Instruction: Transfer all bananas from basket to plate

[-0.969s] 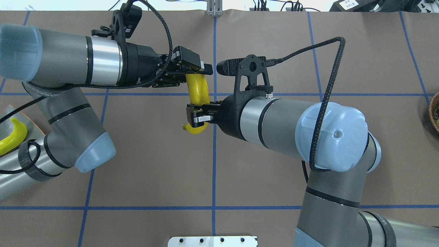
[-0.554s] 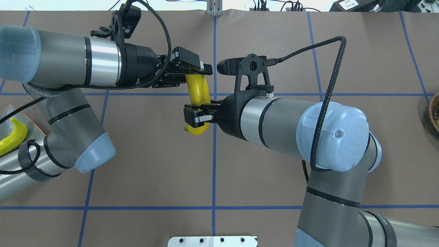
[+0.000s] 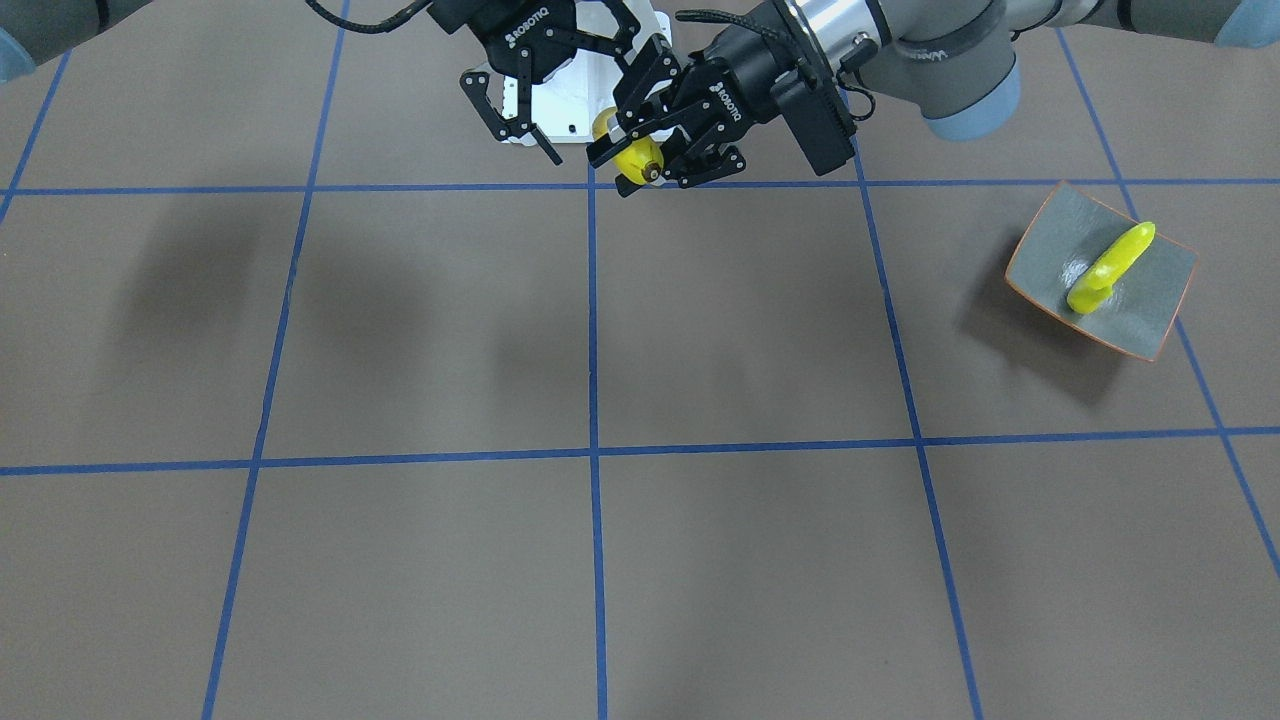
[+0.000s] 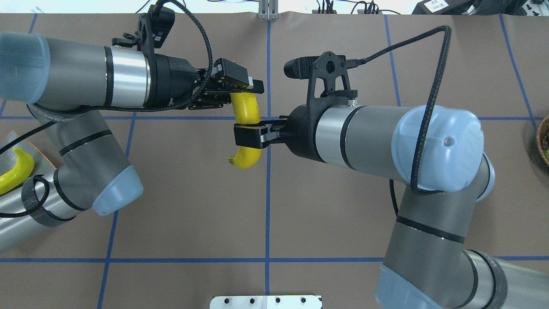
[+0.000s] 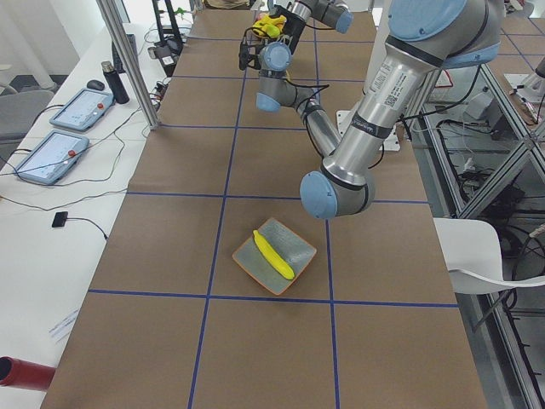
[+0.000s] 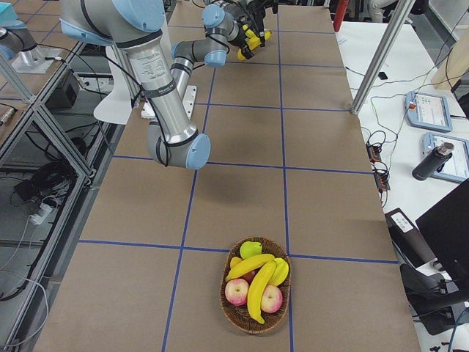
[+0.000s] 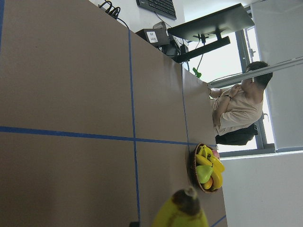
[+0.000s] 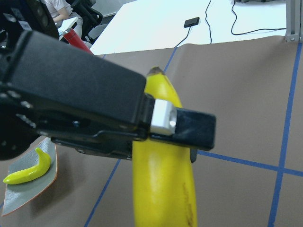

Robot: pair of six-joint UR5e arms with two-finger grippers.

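Observation:
A yellow banana [image 4: 246, 109] hangs over the table's middle. My left gripper [image 4: 245, 88] is shut on its far end. My right gripper [image 4: 248, 135] is open, its jaws standing loosely around the banana's middle; in the front view this right gripper [image 3: 515, 125] shows spread fingers. The left gripper [image 3: 645, 155] clamps the banana [image 3: 638, 158]. A second banana [image 3: 1105, 268] lies in the plate [image 3: 1150, 320], grey with an orange rim. The basket [image 6: 223, 293] at the table's right end holds more bananas [image 6: 256, 282].
Red apples and a green fruit share the basket. A white mounting plate [image 4: 266, 301] sits at the robot's base. Tablets, cables and a bottle lie on a side desk [image 6: 432, 147]. A person [image 7: 236, 106] sits beyond the table's right end.
The right wrist has rolled and drawn back a little to the right, and its jaws have opened off the banana. The left gripper keeps its hold and has barely moved.

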